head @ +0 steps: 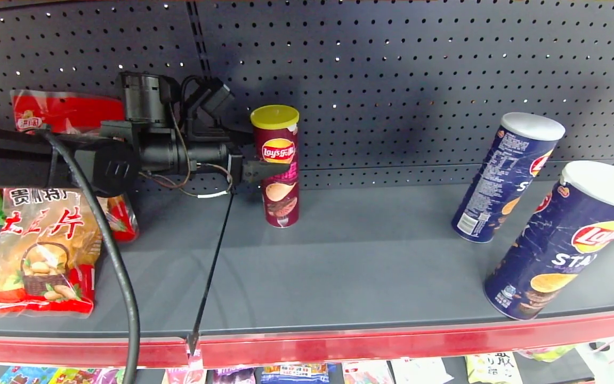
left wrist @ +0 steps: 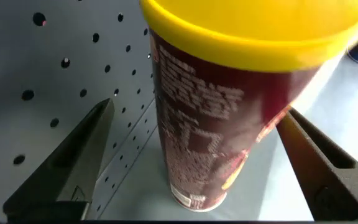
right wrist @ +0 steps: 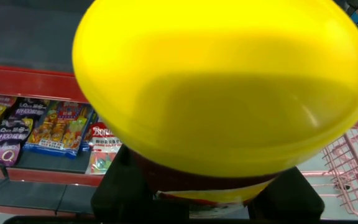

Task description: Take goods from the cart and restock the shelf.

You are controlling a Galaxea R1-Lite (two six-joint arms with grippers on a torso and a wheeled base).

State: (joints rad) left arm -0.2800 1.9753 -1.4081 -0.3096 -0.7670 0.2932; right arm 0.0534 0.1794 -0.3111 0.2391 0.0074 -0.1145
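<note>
A maroon chip can with a yellow lid stands upright on the grey shelf, close to the pegboard back wall. My left gripper reaches in from the left and straddles the can's upper half. In the left wrist view its fingers stand on either side of the can with a gap on each side, so it is open. My right gripper is shut on a second can with a yellow lid, held off the shelf in front of the lower shelves.
Two tall blue chip cans stand at the shelf's right end. Snack bags and a red bag lie at the left. The red shelf lip runs along the front. A pink cart is beside the lower shelves' packets.
</note>
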